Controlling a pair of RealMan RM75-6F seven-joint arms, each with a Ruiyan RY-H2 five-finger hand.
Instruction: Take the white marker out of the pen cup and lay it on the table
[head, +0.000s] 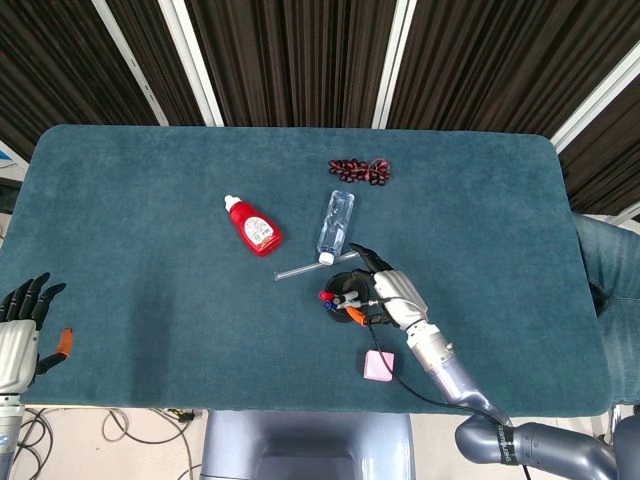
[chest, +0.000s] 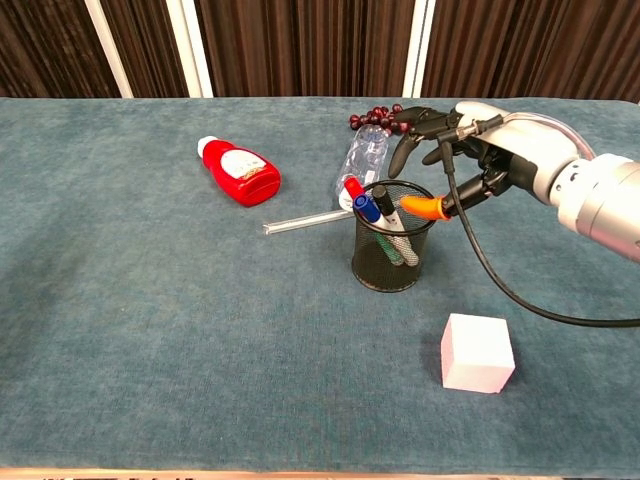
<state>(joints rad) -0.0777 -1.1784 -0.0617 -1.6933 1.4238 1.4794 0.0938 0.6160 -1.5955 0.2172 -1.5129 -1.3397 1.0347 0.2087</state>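
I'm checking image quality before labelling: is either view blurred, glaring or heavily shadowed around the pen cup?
Head view: even light, sharp, but the pen cup is small and partly covered by the right hand. Chest view: the cup's mesh and markers are crisp, shadows under the white cube are soft, no glare on the table, and the hand shows no motion blur.
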